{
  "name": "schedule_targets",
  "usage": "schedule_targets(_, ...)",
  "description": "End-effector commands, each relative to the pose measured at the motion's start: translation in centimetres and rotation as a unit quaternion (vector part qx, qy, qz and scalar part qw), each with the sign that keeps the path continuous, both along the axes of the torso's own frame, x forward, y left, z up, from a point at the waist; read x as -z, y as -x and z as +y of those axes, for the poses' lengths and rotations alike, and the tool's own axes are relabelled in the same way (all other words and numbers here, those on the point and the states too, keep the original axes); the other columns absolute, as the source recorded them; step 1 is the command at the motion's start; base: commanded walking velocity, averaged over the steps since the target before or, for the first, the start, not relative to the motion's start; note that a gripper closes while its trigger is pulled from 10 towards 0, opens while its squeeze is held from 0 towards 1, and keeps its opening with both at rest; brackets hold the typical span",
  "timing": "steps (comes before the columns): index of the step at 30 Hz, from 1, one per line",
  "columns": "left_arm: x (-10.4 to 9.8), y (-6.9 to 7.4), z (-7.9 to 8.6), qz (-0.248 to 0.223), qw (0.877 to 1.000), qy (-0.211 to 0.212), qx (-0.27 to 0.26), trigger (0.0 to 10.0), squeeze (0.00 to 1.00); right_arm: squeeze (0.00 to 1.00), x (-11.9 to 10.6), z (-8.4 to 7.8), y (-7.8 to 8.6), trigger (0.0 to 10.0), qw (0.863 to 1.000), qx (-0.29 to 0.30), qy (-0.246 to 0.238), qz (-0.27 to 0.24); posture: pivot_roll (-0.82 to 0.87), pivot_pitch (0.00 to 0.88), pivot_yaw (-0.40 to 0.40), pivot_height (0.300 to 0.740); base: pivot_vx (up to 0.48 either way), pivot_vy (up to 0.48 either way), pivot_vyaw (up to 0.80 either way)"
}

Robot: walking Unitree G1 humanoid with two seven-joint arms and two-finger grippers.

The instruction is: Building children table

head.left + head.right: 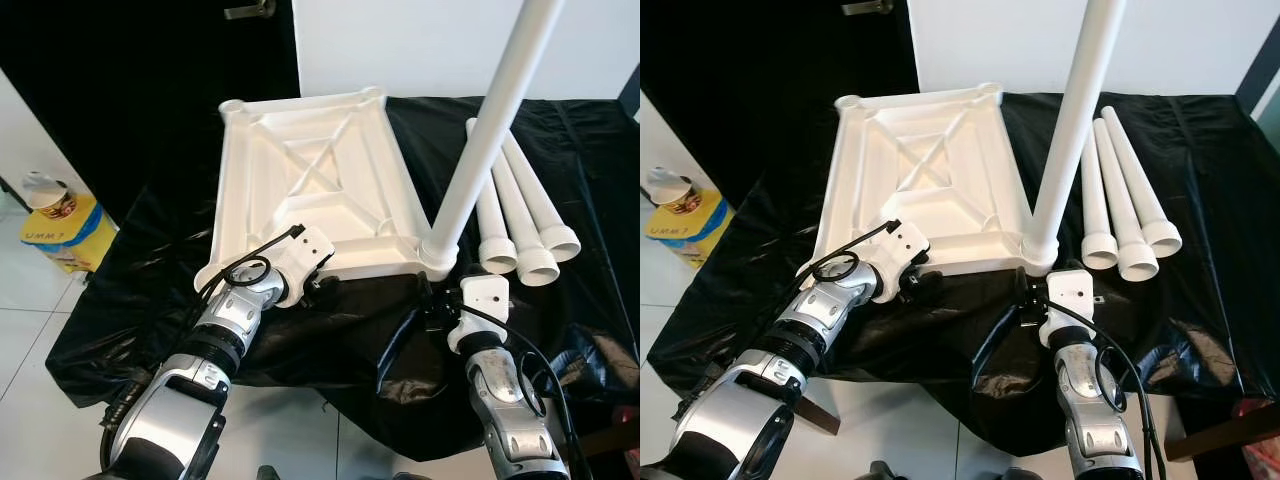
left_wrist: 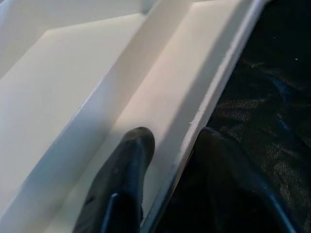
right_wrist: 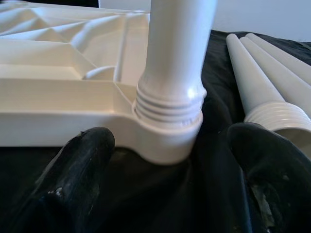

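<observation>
Tabletop: I see the white ribbed plastic tabletop lying underside up on black plastic sheeting that drapes a low surface.
Fitted leg: one white plastic tube leg stands in the near right corner socket; its top is cut off by the frame edge. My right wrist view shows thread rings still exposed above the socket.
Spare legs: three white tapered legs lie side by side, just right of the tabletop.
Left gripper: its fingers straddle the tabletop's near rim, one inside, one outside; whether they pinch it I cannot tell.
Right gripper: fingers spread wide before the socket, holding nothing.
Floor: a yellow box stands at far left, its label too small to read.
</observation>
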State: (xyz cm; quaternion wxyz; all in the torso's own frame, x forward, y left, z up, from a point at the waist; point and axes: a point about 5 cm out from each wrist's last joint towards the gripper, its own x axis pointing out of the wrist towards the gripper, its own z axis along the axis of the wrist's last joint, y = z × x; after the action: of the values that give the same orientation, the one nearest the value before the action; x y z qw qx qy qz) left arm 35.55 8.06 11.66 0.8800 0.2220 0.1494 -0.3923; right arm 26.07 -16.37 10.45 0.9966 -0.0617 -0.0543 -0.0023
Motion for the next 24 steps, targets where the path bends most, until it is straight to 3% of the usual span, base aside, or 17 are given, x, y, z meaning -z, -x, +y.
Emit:
schedule_targets(1, 0.2, -0.9, 2.7, -0.02, 0.993, -0.01, -0.114, 0.0, 0.0, 0.0, 0.0, -0.1, 0.2, 10.0, 1.0, 0.005, 0.003, 0.002, -0.04, 0.06, 0.057, 0.74, 0.0, 0.0, 0.0)
schedule_targets(9, 0.7, -0.2, 3.0, -0.007, 0.99, 0.009, -0.14, 0.0, 0.0, 0.0, 0.0, -0.1, 0.2, 10.0, 1.0, 0.004, 0.005, 0.002, -0.05, 0.061, 0.058, 0.74, 0.0, 0.0, 0.0)
schedule_targets(15, 1.0, 0.6, 2.2, -0.005, 0.989, 0.027, -0.148, 0.0, 0.0, 0.0, 0.0, -0.2, 0.2, 10.0, 1.0, 0.006, 0.006, 0.002, -0.05, 0.059, 0.054, 0.74, 0.0, 0.0, 0.0)
schedule_targets(16, 1.0, 0.8, 1.5, -0.005, 0.99, 0.029, -0.14, 6.7, 0.0, 0.0, 0.0, -0.2, 0.2, 10.0, 1.0, 0.005, 0.006, 0.002, -0.04, 0.057, 0.052, 0.74, 0.0, 0.0, 0.0)
schedule_targets(17, 1.1, 1.5, -0.2, 0.0, 0.992, 0.04, -0.117, 10.0, 0.0, 0.0, 0.1, -0.1, 0.1, 10.0, 1.0, 0.002, 0.007, 0.003, -0.04, 0.056, 0.049, 0.74, 0.0, 0.0, 0.0)
schedule_targets(22, 1.2, 1.9, -1.3, 0.004, 0.993, 0.045, -0.105, 10.0, 0.0, 0.0, 0.0, 0.0, 0.0, 10.0, 1.0, 0.001, 0.008, 0.002, -0.04, 0.055, 0.049, 0.74, 0.0, 0.0, 0.0)
schedule_targets(24, 1.1, 2.2, -2.2, 0.014, 0.993, 0.067, -0.1, 10.0, 0.0, 0.0, -0.1, 0.0, -0.2, 10.0, 1.0, 0.0, 0.008, 0.001, -0.04, 0.05, 0.049, 0.74, 0.0, 0.0, 0.0)
